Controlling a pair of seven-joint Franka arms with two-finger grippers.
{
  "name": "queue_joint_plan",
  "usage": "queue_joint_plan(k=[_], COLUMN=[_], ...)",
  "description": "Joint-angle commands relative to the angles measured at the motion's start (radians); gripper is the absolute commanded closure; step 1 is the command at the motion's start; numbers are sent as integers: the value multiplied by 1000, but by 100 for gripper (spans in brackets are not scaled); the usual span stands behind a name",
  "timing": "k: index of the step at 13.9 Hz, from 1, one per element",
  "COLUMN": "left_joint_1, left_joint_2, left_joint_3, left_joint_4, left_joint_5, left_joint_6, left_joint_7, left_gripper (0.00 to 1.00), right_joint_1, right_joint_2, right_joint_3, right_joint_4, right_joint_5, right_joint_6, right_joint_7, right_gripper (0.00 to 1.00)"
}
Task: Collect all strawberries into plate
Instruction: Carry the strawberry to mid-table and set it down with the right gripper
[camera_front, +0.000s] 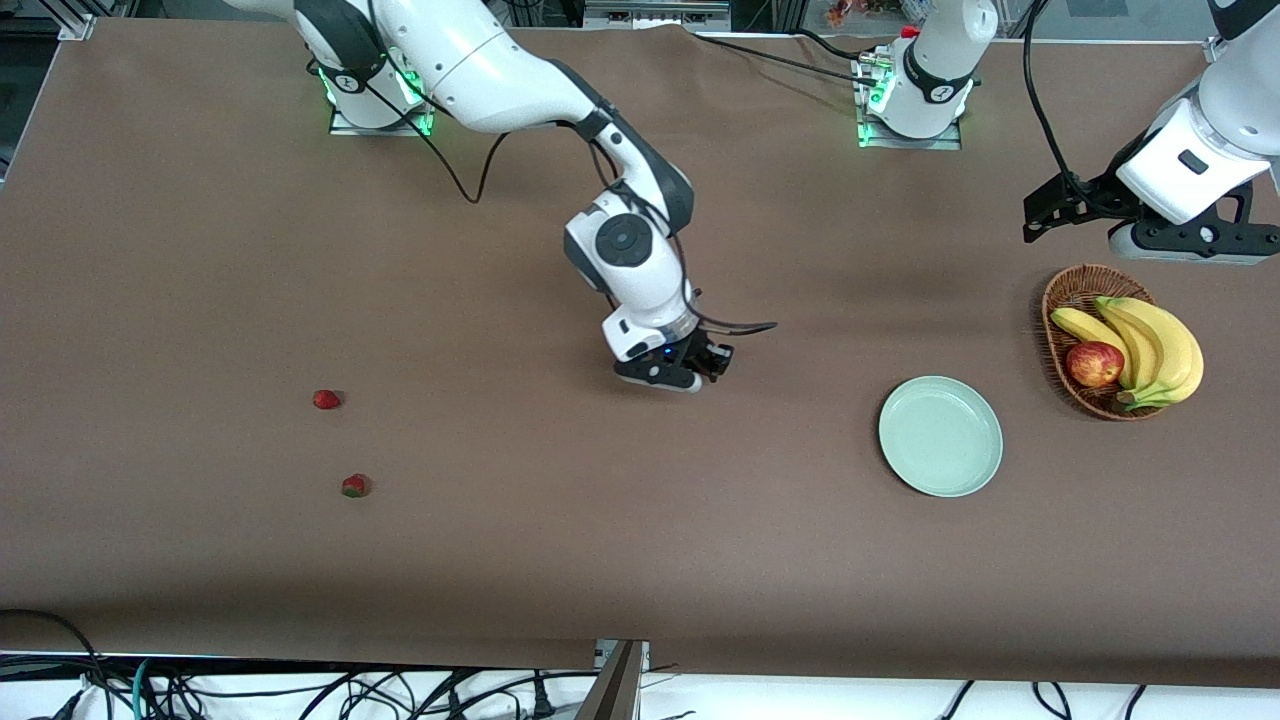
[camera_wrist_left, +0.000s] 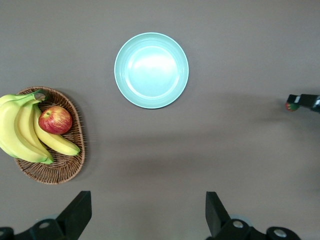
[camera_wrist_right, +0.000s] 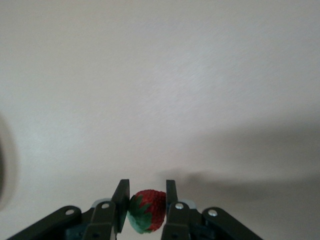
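Three strawberries show: two lie on the counter (camera_front: 200, 300) well apart from the plate (camera_front: 940, 436), toward the right arm's end, one (camera_front: 326, 399) farther from the front camera than the other (camera_front: 354, 486). The third (camera_wrist_right: 147, 210) is clamped in the right hand (camera_front: 712, 368), in the air over bare counter; the front view hardly shows it. One plate, nothing on it. Beside it, one basket (camera_front: 1075, 290) holds bananas (camera_front: 1150, 345) and one apple (camera_front: 1094, 364). The left hand (camera_front: 1040, 215) waits over the counter near the basket, fingers (camera_wrist_left: 77, 212) apart, partly cut off.
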Motion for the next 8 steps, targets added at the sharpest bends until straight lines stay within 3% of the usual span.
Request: queue_joint_plan(k=[1,2,3,4,5,8], left_joint_1=[7,7,7,7,7,5], left_joint_2=[3,5,5,5,6,8], left_joint_3=[-4,-4,-4,-4,-4,-4], left_joint_4=[20,20,20,20,20,20], left_joint_5=[7,7,7,7,7,7], left_joint_6=[-16,-16,-16,-16,-14,-14], left_joint_7=[9,8,8,8,11,17], left_gripper=[0,0,0,0,0,0], right_joint_1=[37,46,55,58,60,46], right_joint_2=[80,84,89,90,90,55], right_joint_3=[-32,-32,-32,-32,-33,-91], right_joint_4=[87,87,87,87,87,90], right_joint_5=[9,9,9,9,6,-18], right_joint_6=[43,45,47,47,47,-29], right_joint_7=[29,29,29,29,26,0], right_gripper=[94,92,83,59,1,0])
